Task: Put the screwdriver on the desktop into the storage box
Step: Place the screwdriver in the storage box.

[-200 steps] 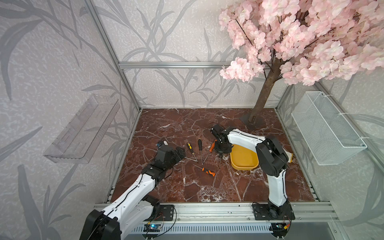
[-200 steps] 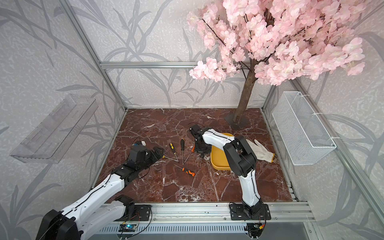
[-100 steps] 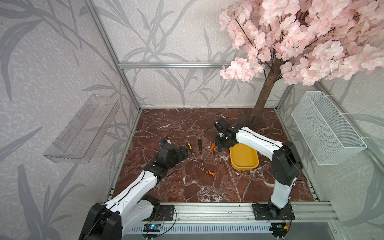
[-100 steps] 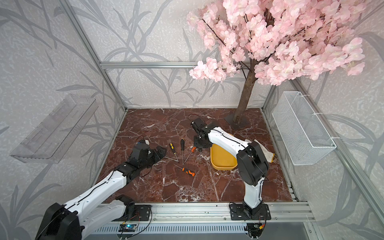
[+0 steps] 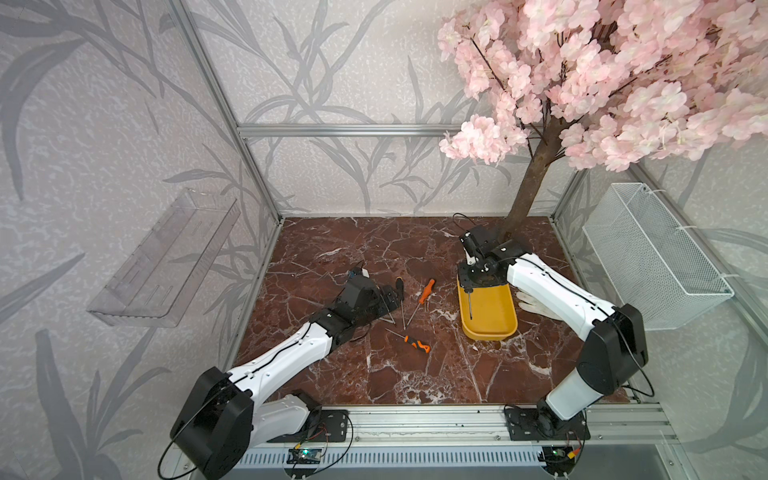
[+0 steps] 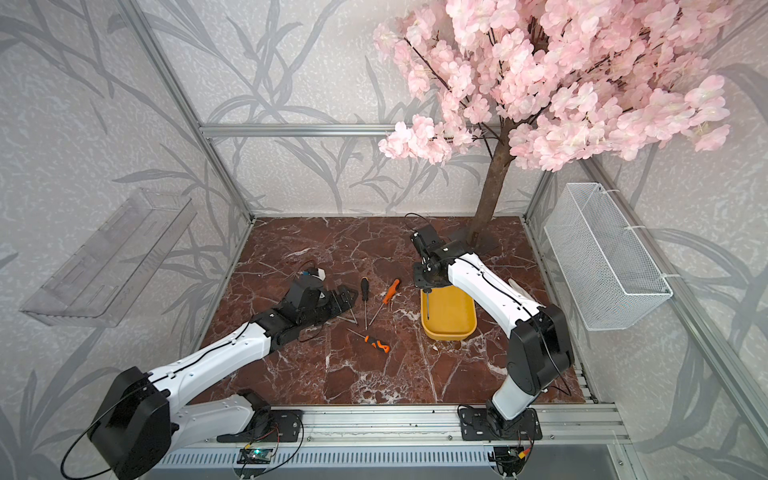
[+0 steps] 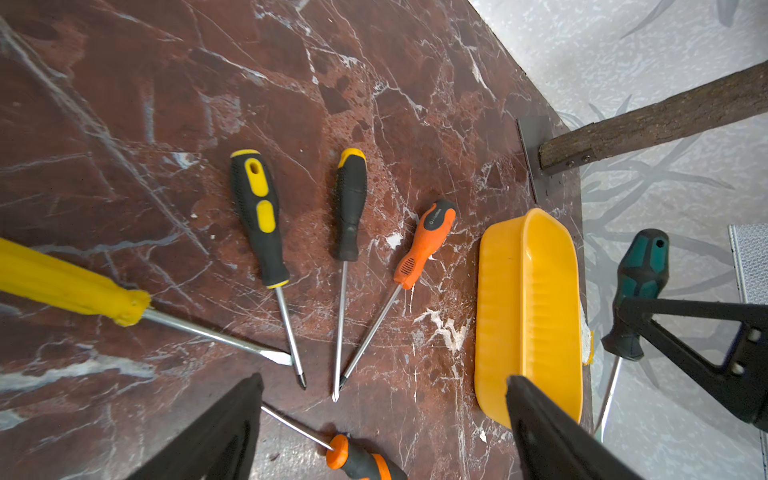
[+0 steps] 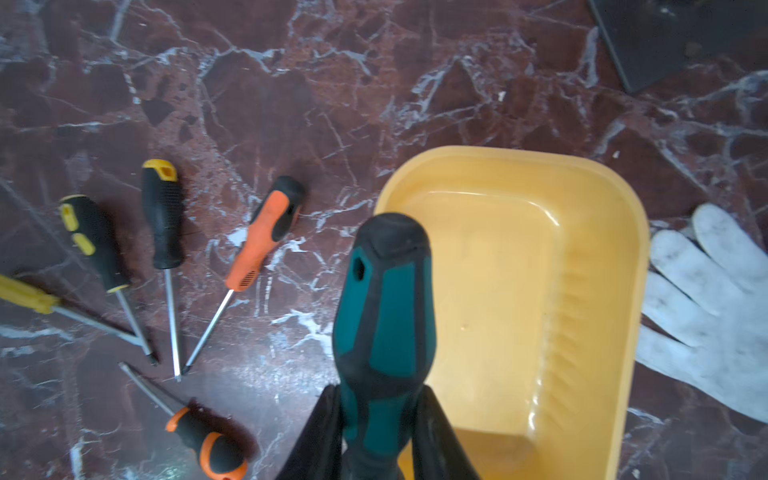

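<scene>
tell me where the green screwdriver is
The green screwdriver is clamped in the right pincer over the yellow box's far end in both top views, near the tree trunk.

yellow storage box [image 8: 519, 270]: on desktop [image 8: 291, 104] | teal screwdriver [image 8: 384, 316]: held abv it, tip down

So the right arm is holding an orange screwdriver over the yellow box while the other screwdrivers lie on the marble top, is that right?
Not quite. The screwdriver in the right gripper is teal and black, not orange; the right wrist view shows it. It does hang over the storage box, and the other screwdrivers do lie on the desktop.
</scene>
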`<state>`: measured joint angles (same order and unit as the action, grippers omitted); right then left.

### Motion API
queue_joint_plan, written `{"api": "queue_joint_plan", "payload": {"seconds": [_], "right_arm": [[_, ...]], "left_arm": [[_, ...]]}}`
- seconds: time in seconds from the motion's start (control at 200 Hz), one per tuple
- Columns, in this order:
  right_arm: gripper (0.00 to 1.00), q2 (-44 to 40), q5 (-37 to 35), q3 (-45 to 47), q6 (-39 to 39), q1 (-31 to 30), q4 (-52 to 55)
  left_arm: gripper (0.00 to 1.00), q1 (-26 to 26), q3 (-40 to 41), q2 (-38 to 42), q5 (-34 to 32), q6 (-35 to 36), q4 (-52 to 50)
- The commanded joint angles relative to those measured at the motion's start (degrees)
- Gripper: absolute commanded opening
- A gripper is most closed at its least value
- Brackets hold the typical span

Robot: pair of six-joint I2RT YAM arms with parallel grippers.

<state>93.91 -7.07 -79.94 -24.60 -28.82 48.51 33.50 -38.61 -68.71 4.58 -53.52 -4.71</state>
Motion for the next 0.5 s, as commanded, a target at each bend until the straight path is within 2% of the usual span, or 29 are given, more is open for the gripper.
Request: {"api": "queue_joint_plan", "payload": {"seconds": [0.0,0.165,0.495], "right_arm": [[0.20,0.71,-2.34,1.47,2.57,1.35,0.54],[0.20,4.93,-2.82,2.68,2.61,1.90,-2.40],[0.20,11.07,0.68,4.77,0.66,2.28,-8.63]], "left_arm": [[0.93,1.32,-1.55,-1.46,-0.66,1.05,0.69],[0.93,2.40,-1.49,-2.21,-1.15,0.76,0.86],[0.93,2.56,0.57,-1.01,-2.69,0.25,0.06]]}}
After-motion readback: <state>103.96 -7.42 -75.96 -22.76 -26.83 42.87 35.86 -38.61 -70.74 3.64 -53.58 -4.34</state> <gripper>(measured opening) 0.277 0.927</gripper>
